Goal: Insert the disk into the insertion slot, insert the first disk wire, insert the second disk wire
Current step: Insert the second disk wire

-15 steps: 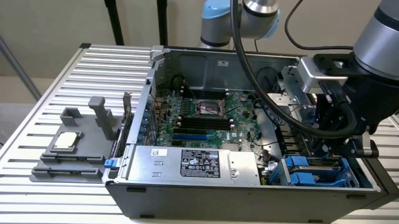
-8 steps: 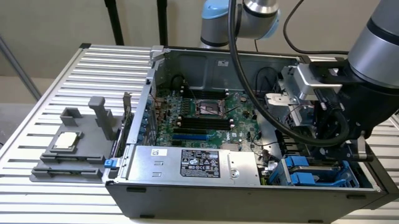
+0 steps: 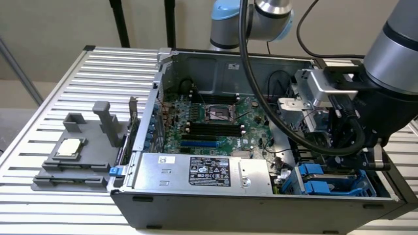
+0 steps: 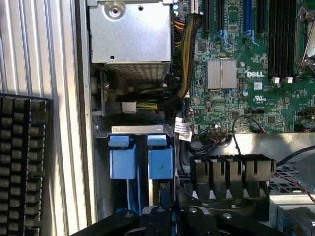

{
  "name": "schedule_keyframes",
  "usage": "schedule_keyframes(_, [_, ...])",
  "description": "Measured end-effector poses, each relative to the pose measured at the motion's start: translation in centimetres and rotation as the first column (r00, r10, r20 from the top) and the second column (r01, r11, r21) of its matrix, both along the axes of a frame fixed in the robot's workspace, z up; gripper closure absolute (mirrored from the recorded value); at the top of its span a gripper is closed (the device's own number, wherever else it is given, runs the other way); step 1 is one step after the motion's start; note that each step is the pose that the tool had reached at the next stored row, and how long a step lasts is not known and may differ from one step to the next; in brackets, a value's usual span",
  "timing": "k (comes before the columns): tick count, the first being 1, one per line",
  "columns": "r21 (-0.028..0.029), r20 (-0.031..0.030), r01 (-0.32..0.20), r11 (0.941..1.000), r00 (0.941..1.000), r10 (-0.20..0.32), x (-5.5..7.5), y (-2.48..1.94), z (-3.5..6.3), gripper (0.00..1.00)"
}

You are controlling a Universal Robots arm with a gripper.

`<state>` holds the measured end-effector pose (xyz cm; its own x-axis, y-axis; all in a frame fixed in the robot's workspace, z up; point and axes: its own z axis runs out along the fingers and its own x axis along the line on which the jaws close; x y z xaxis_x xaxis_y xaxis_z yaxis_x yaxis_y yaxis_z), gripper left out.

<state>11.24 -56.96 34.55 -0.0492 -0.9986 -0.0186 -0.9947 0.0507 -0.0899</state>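
Note:
The disk [image 4: 161,163] sits edge-up in the insertion slot [image 4: 133,129], and its bright blue carrier tabs show beside a second blue tab [image 4: 123,163]. In the exterior view the blue carrier [image 3: 320,185] lies in the slate-blue cage [image 3: 367,185] at the case's front right corner. My gripper [image 4: 165,209] hangs just over the disk's end, shut on a small dark wire connector [image 4: 164,187] that points down at the disk. The arm [image 3: 392,73] covers the gripper in the exterior view.
The silver power-supply box [image 3: 196,171] fills the case's front. Beside the cage lie the motherboard [image 4: 236,73], a bundle of cables [image 4: 184,73] and a black ribbed shroud [image 4: 231,169]. A grey fixture [image 3: 72,156] stands on the slatted table at the exterior view's left.

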Motion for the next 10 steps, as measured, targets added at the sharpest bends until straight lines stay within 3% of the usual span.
schedule_keyframes(10, [0.0002,0.0000,-0.001,1.0000,1.0000,0.001,0.33,-0.14,-0.16,0.84])
